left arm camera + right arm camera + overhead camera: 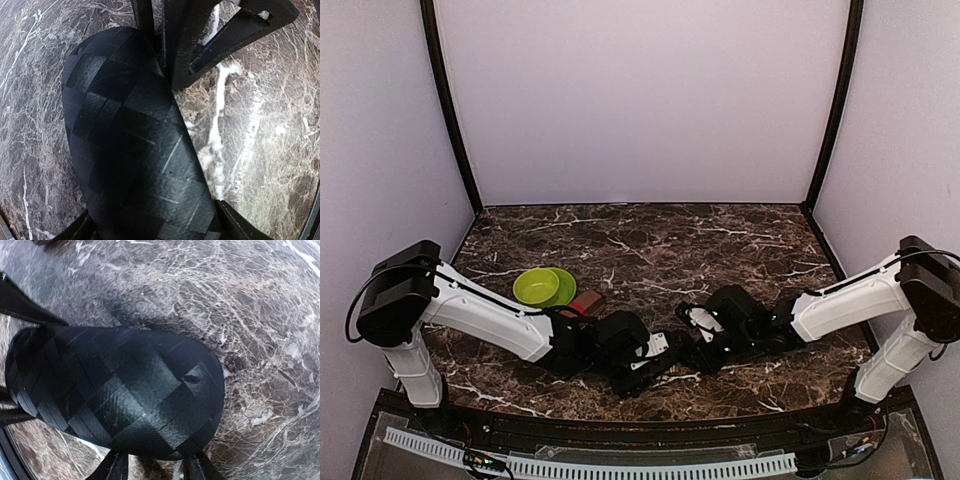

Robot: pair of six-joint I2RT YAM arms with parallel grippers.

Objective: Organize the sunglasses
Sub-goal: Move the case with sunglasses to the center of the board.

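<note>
Sunglasses hidden; black woven case [135, 150] (counter's [650, 240] 6 o'clock) gripped by left tool, straddled by right tool, still closing.

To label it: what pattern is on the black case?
The case shows woven black checks; clearest in right wrist view.

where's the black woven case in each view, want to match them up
top external: the black woven case is low centre, near the table's front edge, dark and hard to make out.
left wrist: it fills the middle, running from upper left down to the bottom edge.
right wrist: it lies across the left and centre, rounded end pointing right.
shared landmark: the brown marble tabletop with white veins, under the case in all three.
</note>
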